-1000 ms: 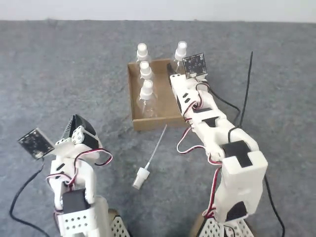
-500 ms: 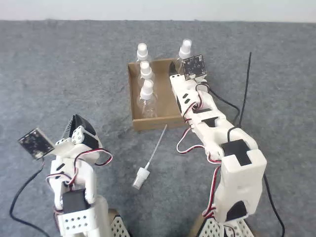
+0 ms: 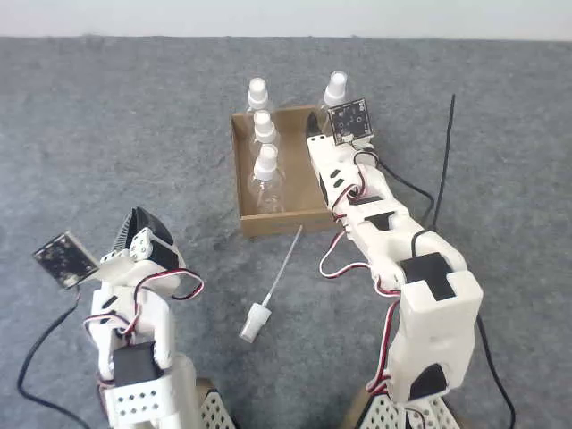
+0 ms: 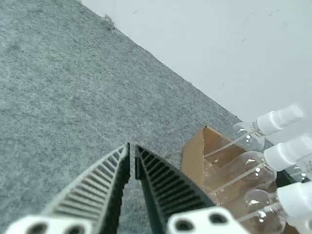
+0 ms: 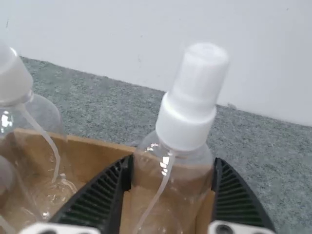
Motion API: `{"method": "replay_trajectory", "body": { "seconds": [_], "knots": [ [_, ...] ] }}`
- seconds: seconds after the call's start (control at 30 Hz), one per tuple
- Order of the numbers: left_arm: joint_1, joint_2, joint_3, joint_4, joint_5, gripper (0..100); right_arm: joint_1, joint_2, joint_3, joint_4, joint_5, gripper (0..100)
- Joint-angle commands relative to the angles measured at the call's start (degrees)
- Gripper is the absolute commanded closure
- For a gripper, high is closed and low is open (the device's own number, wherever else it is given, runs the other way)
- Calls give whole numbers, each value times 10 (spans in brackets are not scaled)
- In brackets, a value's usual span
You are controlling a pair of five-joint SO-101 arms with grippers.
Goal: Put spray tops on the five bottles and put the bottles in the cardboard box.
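The left gripper point(image 4: 132, 148) is hanging over the near left part of the grey tabletop point(image 3: 134, 116). Its jaws are pressing almost together, with nothing between them.

To its right, a loose spray top point(image 3: 257, 320) is lying on its side on the tabletop. Its thin tube is pointing toward the near wall of the cardboard box point(image 3: 239, 179) and reaching right up to it.

Inside the box, along its left wall, a front bottle point(image 3: 266, 179) and a middle bottle point(image 3: 264, 130) are standing upright, one behind the other. Each is wearing a spray top. A rear bottle point(image 3: 257, 92), also capped, is showing at the box's far left corner. I cannot tell whether it is standing inside the far wall or just behind it.

Further right, the right arm is stretching along the box's right wall. The right gripper point(image 5: 170, 163) is part open around the clear body of a bottle point(image 5: 181, 139), one jaw on each side, just under its white spray top. This bottle is standing upright at the box's far right corner. Whether its base is inside the wall is not clear.
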Motion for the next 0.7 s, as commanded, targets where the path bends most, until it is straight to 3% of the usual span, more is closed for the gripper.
{"method": "replay_trajectory", "body": {
  "seconds": [0.0,0.1,0.67],
  "knots": [
    [-3,-10,-6,-19,-4,988,2,-44,-31,44,8,716],
    [-3,-10,-6,-19,-4,988,2,-72,-29,91,7,679],
    [-3,-10,-6,-20,-4,988,-6,-252,21,301,6,679]
  ]
}}
